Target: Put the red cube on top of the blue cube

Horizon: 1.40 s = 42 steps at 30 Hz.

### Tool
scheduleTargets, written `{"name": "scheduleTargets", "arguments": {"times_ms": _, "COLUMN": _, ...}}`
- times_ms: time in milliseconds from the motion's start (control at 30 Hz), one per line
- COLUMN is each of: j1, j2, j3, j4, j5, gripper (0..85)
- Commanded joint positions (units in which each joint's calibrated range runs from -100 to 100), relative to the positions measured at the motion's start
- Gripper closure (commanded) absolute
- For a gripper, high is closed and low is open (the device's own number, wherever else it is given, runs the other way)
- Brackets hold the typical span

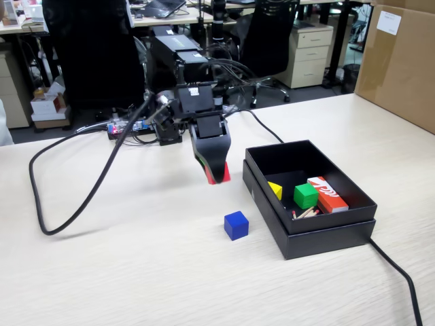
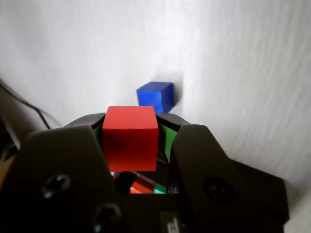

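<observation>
Black gripper [image 2: 130, 127] is clamped on the small matte red cube [image 2: 130, 138], up off the table [image 1: 136, 272]; small matte blue cube [image 1: 236, 225] sits beside the black box [image 1: 326, 234]. Carton print unreadable.

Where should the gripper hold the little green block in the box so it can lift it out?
Probably from straight above, pinching two opposite flat sides of the green cube. The black box has walls blocking sideways reach. The yellow piece and the red-and-white carton sit close, so pick the freer sides.
</observation>
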Motion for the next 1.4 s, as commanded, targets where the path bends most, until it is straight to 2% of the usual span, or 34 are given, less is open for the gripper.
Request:
{"name": "scheduleTargets", "arguments": {"times_ms": 0, "j1": 0.20, "j2": 0.70, "j3": 5.75, "j4": 0.03, "j5": -0.10, "gripper": 84.6}}
{"name": "scheduleTargets", "arguments": {"times_ms": 433, "j1": 1.17, "j2": 13.67, "j3": 9.92, "j4": 4.44, "j5": 0.05, "gripper": 84.6}}
{"name": "scheduleTargets", "arguments": {"times_ms": 1367, "j1": 1.07, "j2": 17.34, "j3": 7.74, "j4": 7.55, "j5": -0.05, "gripper": 84.3}}
